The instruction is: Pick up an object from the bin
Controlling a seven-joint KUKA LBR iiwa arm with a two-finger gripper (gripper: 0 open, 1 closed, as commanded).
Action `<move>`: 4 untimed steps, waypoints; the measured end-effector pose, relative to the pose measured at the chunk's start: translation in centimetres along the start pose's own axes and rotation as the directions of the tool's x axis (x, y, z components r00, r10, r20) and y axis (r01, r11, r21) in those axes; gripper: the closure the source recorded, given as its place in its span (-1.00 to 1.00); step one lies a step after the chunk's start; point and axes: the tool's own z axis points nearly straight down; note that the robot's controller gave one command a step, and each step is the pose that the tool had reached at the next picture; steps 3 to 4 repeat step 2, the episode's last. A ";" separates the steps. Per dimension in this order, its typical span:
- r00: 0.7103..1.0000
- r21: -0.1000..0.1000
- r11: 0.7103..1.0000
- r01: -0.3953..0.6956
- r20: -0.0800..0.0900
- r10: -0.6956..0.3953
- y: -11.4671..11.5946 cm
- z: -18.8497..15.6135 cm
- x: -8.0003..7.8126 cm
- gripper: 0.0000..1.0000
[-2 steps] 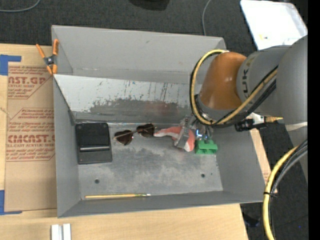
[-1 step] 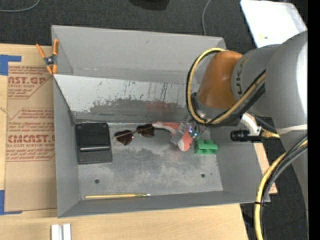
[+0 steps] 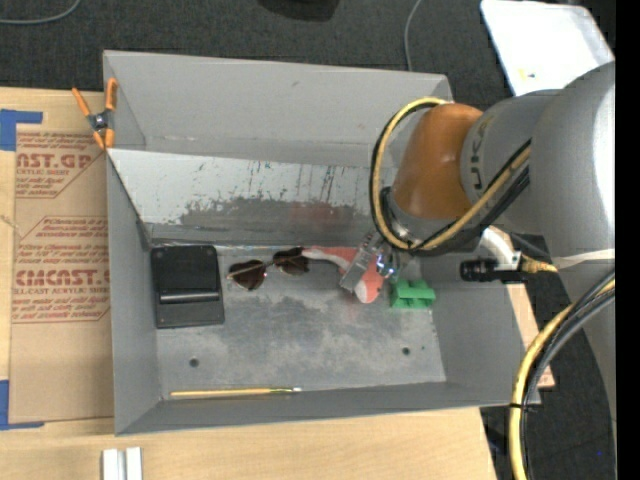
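Just right of the frame's centre, gripper (image 3: 362,272) down on a red-and-pink thing (image 3: 372,288), green block (image 3: 411,295) just beside at right, sunglasses (image 3: 268,267) at left, cannot tell whether gripper is open or closed.

Box (image 3: 186,284) left, sunglasses (image 3: 264,267) middle, block (image 3: 412,295) right (stick (image 3: 235,392) along the front wall).

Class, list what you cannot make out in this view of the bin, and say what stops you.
1. The red thing at the end effector, camera view: partly covered by it, kind unclear.
2. The bin, right wall: hidden behind the arm.
3. The green block: too small to tell its exact shape.
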 end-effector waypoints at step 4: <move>0.965 0.002 0.965 0.264 -0.002 -0.264 1.0 -4.8 2.0 1.00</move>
